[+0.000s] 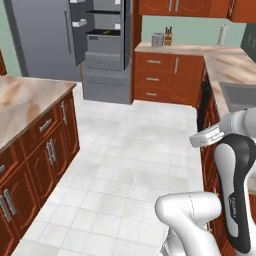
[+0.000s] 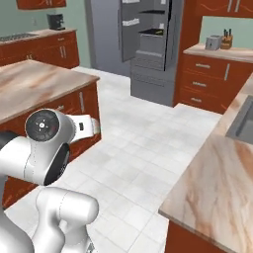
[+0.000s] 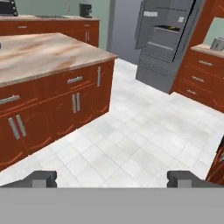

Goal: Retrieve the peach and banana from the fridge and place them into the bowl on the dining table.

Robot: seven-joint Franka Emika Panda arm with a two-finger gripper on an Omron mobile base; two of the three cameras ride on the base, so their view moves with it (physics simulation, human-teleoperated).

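The grey fridge (image 1: 55,35) stands across the floor with both doors (image 1: 80,30) swung open onto dark shelves and drawers; I also see the fridge (image 2: 148,44) and fridge (image 3: 164,35) from the other cameras. A thin yellow streak on a middle shelf looks like the banana (image 1: 105,32), too small to be sure. The peach and the bowl are out of view. The marbled dining table (image 1: 25,100) runs along my left. My gripper (image 3: 112,179) is open and empty, its fingertips (image 3: 43,178) wide apart, far from the fridge and facing it.
White tiled floor (image 1: 125,150) lies open between me and the fridge. A counter with a sink (image 1: 237,92) runs along the right, close to the arm. A toaster (image 1: 158,39) and a knife block (image 1: 168,36) sit on the back counter.
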